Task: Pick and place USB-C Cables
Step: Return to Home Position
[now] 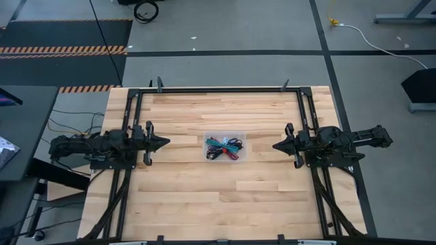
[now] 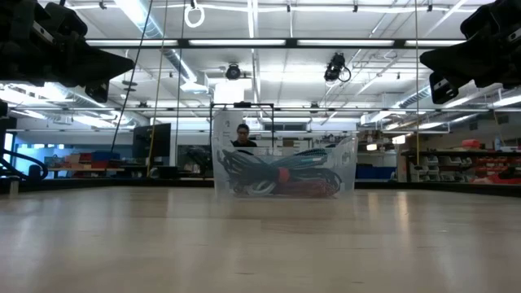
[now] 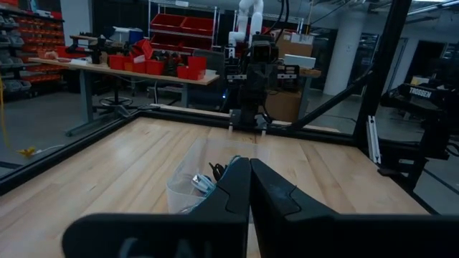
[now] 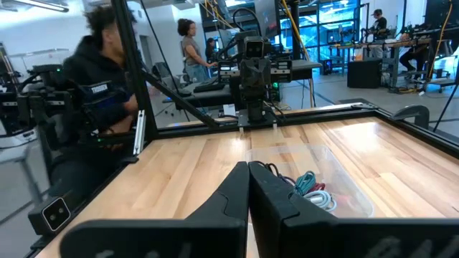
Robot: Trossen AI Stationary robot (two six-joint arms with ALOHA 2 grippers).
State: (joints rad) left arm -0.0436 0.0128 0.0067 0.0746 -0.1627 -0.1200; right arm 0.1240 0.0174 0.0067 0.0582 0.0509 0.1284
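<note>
The USB-C cables [image 1: 223,148] lie bundled in a small clear plastic bin [image 1: 240,136] at the table's middle; teal, maroon, black and red strands show, tangled together. In the low view the bin [image 2: 350,163] stands on the wood with the cables [image 2: 281,177] piled inside. My left gripper [image 1: 163,142] hovers shut at the table's left side, pointing toward the bin. My right gripper [image 1: 277,145] hovers shut at the right side, also pointing at the bin. Both are well above the table in the low view.
A black metal frame [image 1: 225,89] runs around the table's far edge and sides. Bare wood lies near and far of the bin. People stand and sit beyond the table in the right wrist view [image 4: 100,64].
</note>
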